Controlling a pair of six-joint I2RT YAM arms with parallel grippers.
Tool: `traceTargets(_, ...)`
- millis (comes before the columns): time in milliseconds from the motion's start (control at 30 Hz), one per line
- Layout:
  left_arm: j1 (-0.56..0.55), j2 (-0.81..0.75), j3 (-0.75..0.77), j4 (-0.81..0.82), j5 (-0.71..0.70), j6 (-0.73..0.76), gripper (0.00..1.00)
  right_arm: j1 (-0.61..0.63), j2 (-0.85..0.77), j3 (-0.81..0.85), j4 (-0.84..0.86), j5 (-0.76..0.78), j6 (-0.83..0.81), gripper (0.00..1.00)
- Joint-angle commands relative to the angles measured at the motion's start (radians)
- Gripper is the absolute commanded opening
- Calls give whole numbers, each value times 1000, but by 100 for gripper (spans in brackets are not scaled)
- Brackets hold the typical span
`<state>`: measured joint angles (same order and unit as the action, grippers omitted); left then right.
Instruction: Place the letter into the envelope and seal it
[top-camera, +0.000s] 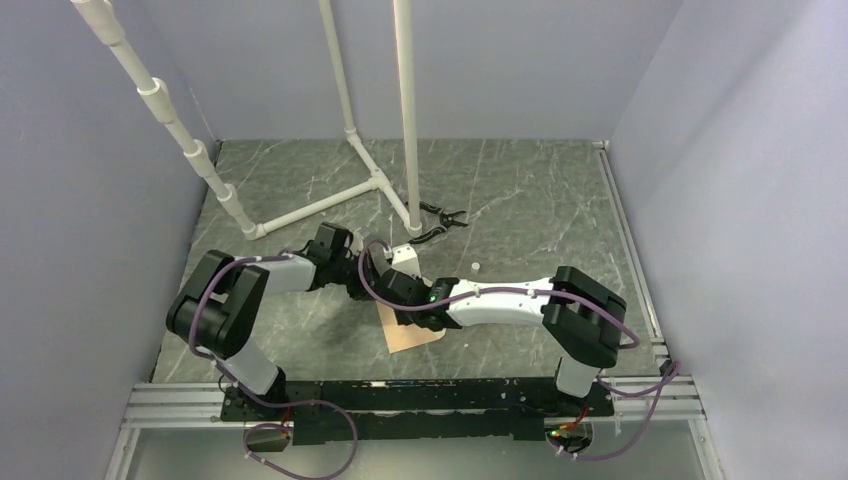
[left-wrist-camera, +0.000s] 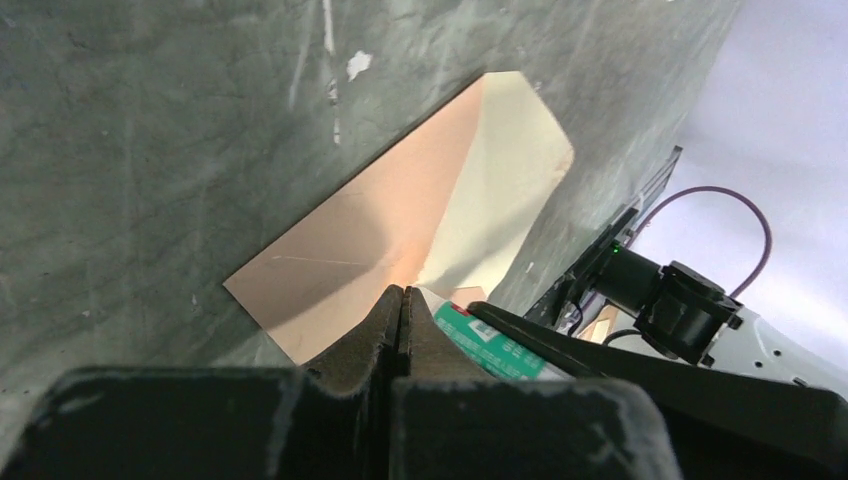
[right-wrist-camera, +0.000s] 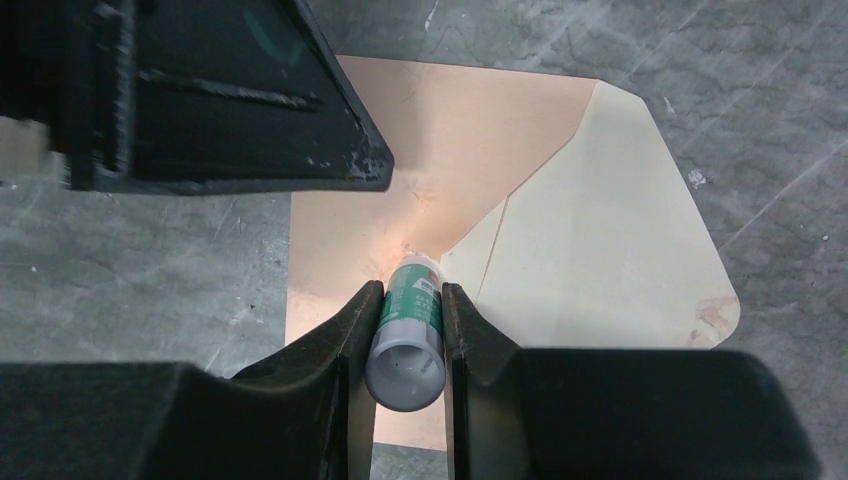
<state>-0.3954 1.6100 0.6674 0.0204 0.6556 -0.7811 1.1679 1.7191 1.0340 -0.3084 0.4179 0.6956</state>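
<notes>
**Glue stick at the envelope's fold, flap open**

**Top view.** The envelope (top-camera: 415, 335) lies flat on the dark marbled table (top-camera: 520, 200), near its front edge and between the 2 arms. The left arm (top-camera: 285, 272) and right arm (top-camera: 500, 300) both reach in over it, and their wrists meet above its far end. Farther back are black pliers (top-camera: 440, 220) and white pipes (top-camera: 330, 205). A small white item (top-camera: 475, 266) sits just behind the right arm.

**Left wrist.** The left gripper (left-wrist-camera: 403, 295) has its 2 fingers pressed together, tips low over the near edge of the envelope (left-wrist-camera: 370, 240). Whether they touch the paper cannot be told. The peach body runs away from the camera, and the paler flap is spread open at the far right. Just right of the tips shows the green label of a glue stick (left-wrist-camera: 478, 345).

**Right wrist.** The right gripper (right-wrist-camera: 412, 290) is clamped on the glue stick (right-wrist-camera: 405, 340), 1 finger on each side of the grey and green tube. The stick's front end is at the paper where the peach body meets the cream flap (right-wrist-camera: 600, 230). The flap lies open and flat to the right. The left gripper looms black at upper left. Whether the letter is inside cannot be told.
</notes>
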Motion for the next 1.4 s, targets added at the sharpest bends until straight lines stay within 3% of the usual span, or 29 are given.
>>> traceTargets(0, -29, 48, 7, -1, -54, -20, 2, 4, 26, 30, 44, 35, -37, 0)
traceTargets(567, -48, 78, -55, -132, -243, -79, 2, 12, -4, -51, 99, -37, -64, 0)
traceTargets(800, -48, 93, -64, -108, -237, -90, 2, 40, -26, -52, 12, -96, -25, 0)
traceTargets(1100, -48, 100, -69, -98, -228, -84, 2, 29, -2, -5, -117, 1, -9, 0)
traceTargets(1367, -48, 100, -59, -114, -229, -75, 2, 4, 88, 90, -121, 27, -45, 0)
